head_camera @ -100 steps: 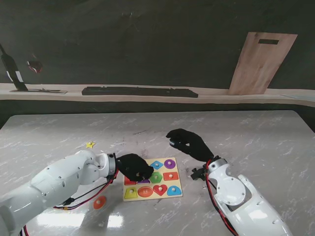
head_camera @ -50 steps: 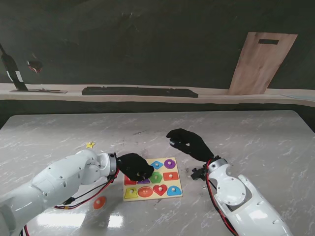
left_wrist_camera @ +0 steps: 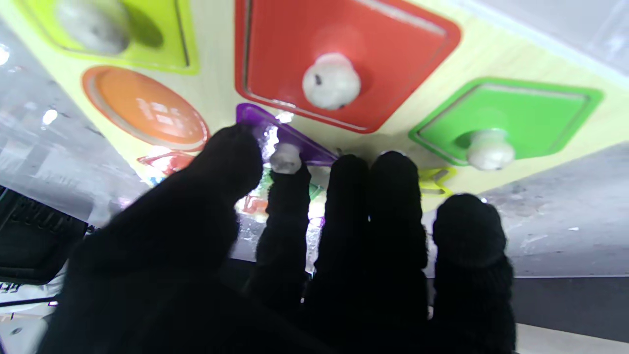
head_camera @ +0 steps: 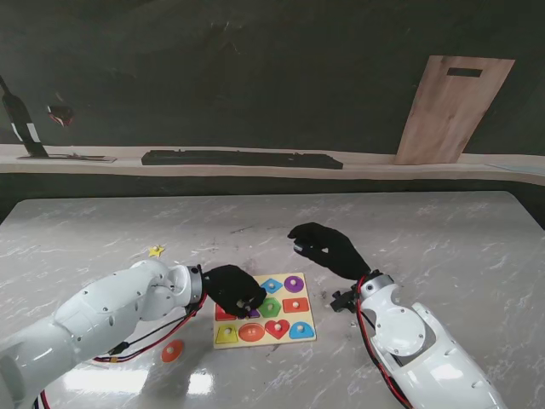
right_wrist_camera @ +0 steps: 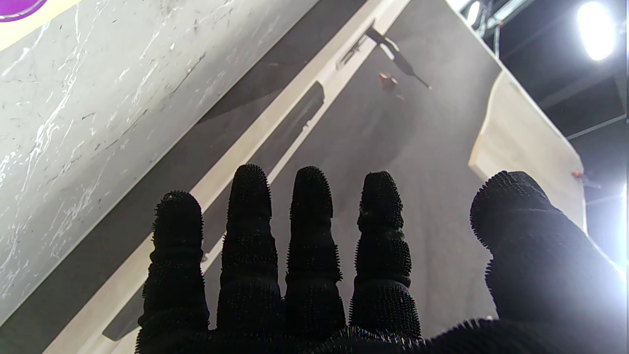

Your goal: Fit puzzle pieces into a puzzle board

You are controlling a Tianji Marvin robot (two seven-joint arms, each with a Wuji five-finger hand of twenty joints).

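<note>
The wooden puzzle board [head_camera: 312, 319] lies in the middle of the table with several coloured knobbed pieces in it. My left hand [head_camera: 232, 290] covers the board's left part. In the left wrist view its thumb and index finger pinch the white knob of a purple piece [left_wrist_camera: 295, 142], which sits tilted on the board [left_wrist_camera: 216, 59] beside the red square [left_wrist_camera: 344, 64] and the green piece [left_wrist_camera: 506, 118]. My right hand [head_camera: 328, 250] hovers to the right of the board and farther from me, fingers spread and holding nothing.
A yellow star piece [head_camera: 156, 250] lies on the marble to the left, farther from me. An orange piece [head_camera: 173, 350] lies near the left forearm. A black bar [head_camera: 243, 158] and a leaning wooden board [head_camera: 451, 109] stand on the back ledge.
The left hand has shifted only very slightly over the board's left part. The right hand has not moved.
</note>
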